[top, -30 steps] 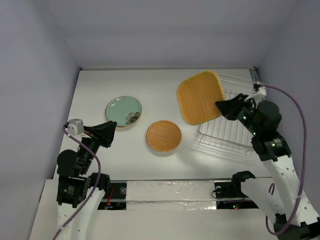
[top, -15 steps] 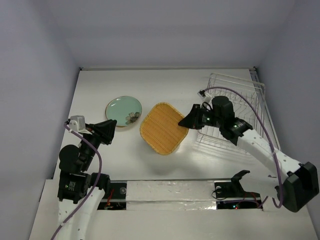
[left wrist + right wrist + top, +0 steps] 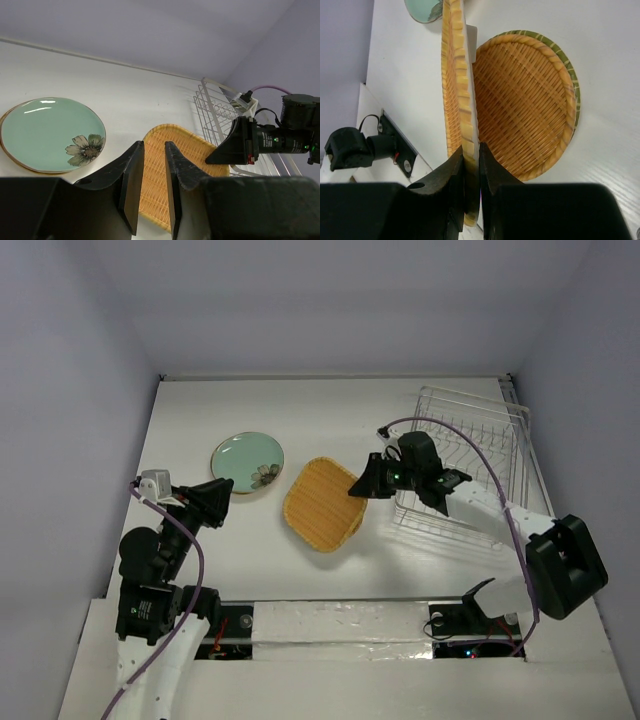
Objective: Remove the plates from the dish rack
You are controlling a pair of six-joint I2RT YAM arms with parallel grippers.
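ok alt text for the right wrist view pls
The right gripper clamps the rim of an orange-tan square plate, seen edge-on, over a round orange woven plate lying on the white table. A mint-green plate peeks in at top.

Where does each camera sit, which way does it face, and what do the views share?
Top external: above and behind the bases, looking down at the table; left arm and right arm show.
Left wrist: on the left arm, facing across to the mint-green plate and dish rack; own fingers low.
Right wrist: looking along its fingers, clamped on the rounded-square plate, above the round woven plate.
All share the rounded-square plate.
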